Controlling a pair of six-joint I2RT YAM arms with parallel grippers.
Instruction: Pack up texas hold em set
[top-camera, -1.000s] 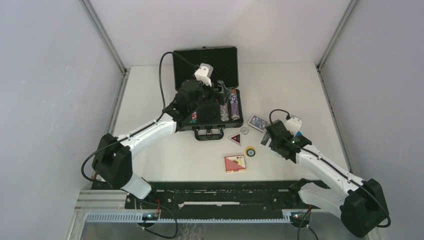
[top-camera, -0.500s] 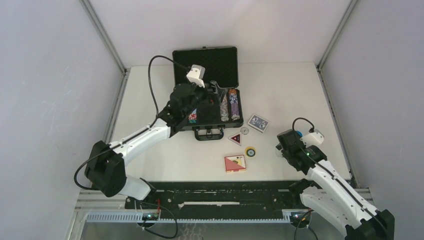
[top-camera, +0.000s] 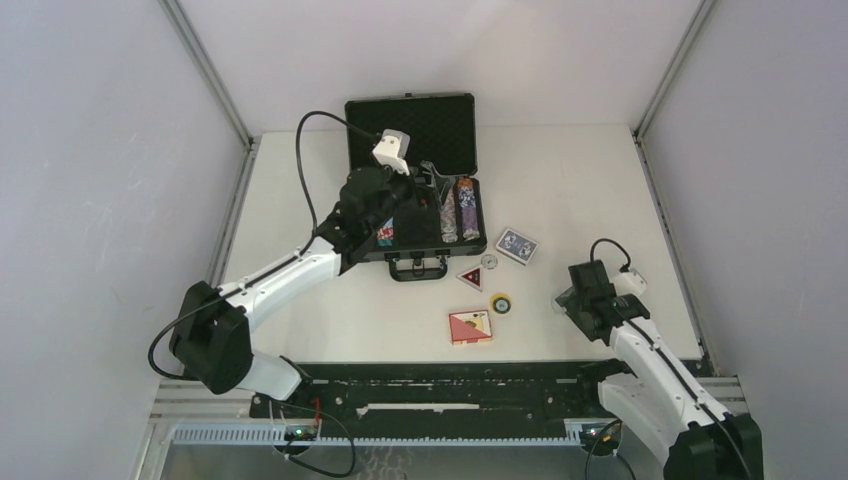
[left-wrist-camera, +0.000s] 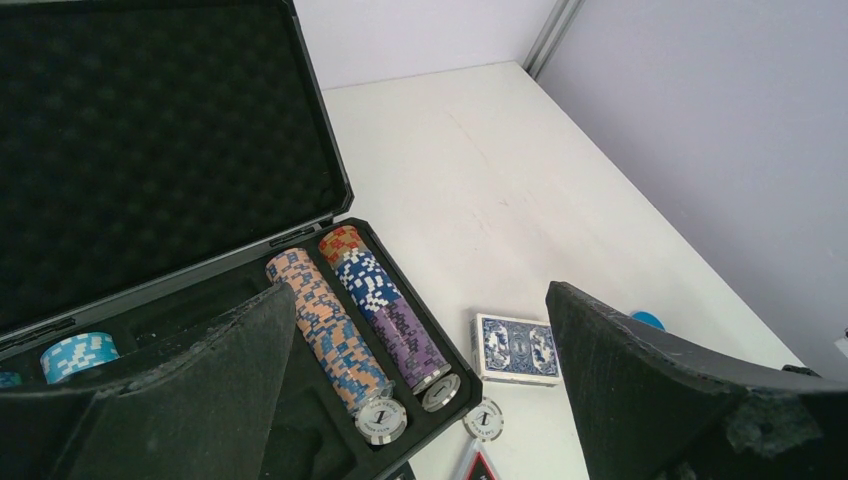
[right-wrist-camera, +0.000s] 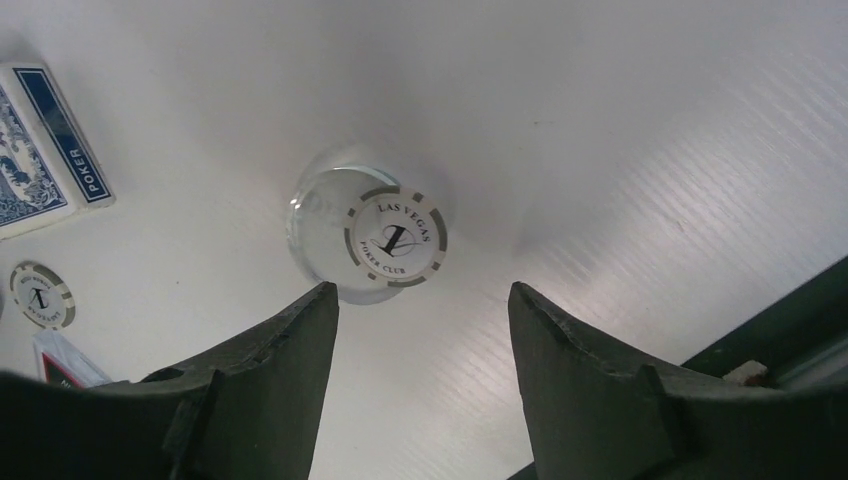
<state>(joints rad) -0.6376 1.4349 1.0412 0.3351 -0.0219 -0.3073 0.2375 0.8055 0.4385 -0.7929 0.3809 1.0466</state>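
Your right gripper (right-wrist-camera: 420, 298) stands spread, empty, before a clear cup holding a round white poker chip (right-wrist-camera: 395, 238) on the smooth table (right-wrist-camera: 620, 110), near its edge. Your left gripper (left-wrist-camera: 420, 295) gapes above the foam-lined briefcase (left-wrist-camera: 150, 130).

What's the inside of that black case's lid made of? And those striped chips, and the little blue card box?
The lid lining looks like black foam: matte, with an egg-crate pattern of dimples. The chips are probably moulded plastic or a clay composite, smooth with coloured edge stripes, but the look doesn't settle which. The blue card box seems to be printed cardboard, slightly glossy, with crisp folded edges.
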